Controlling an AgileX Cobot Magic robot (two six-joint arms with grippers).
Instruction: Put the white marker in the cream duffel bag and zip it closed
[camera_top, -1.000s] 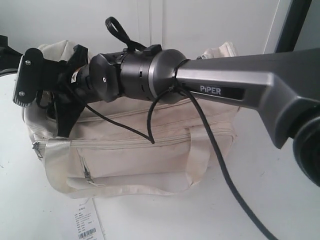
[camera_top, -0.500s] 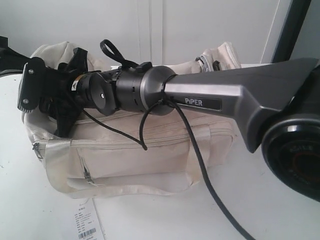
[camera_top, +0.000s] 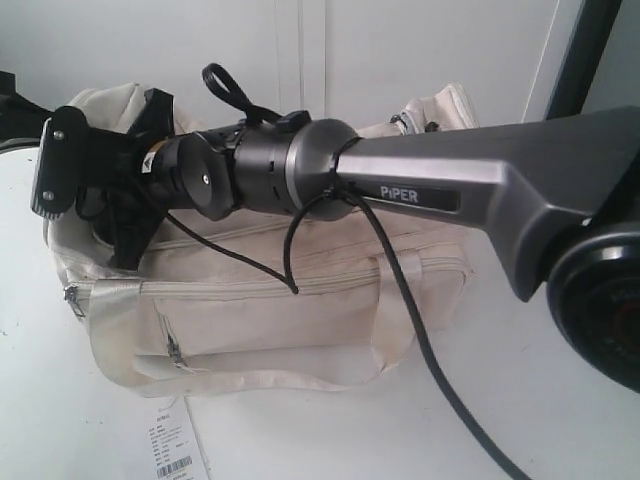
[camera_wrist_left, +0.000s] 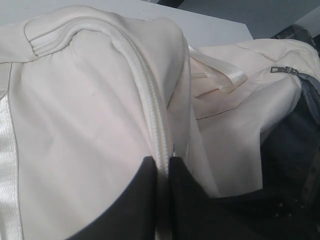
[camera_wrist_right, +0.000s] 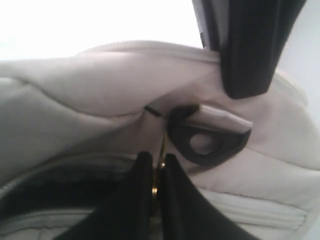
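One white worktop (camera_top: 560, 400) is carrying the whole job, and the cream duffel bag (camera_top: 300, 310) is lying along it with its front pocket facing the exterior camera. Your right arm (camera_top: 450, 190) is reaching across the bag's top toward its left end in that view.

You are working the closing step, as I judge it. The white marker is showing in none of the views, so it is either lying inside the bag or sitting out of sight, and I cannot tell which. The main zip is gaping beside the right gripper (camera_wrist_right: 156, 159), with dark interior showing through the slot.

The left gripper (camera_wrist_left: 162, 162) is pressing its jaws together on the bag's zip band (camera_wrist_left: 147, 95), pinning the fabric there. The right jaws are meeting almost flush on a gold sliver, which I am taking for the gold ring zip pull (camera_wrist_right: 159, 167). A black buckle (camera_wrist_right: 207, 142) is hanging just beside it.

Next, you are needing a steady pull along the zip line while the left grip is holding the band taut. That is keeping the slider from jamming in slack cloth. You are also needing to watch that the thin ring is not slipping free.
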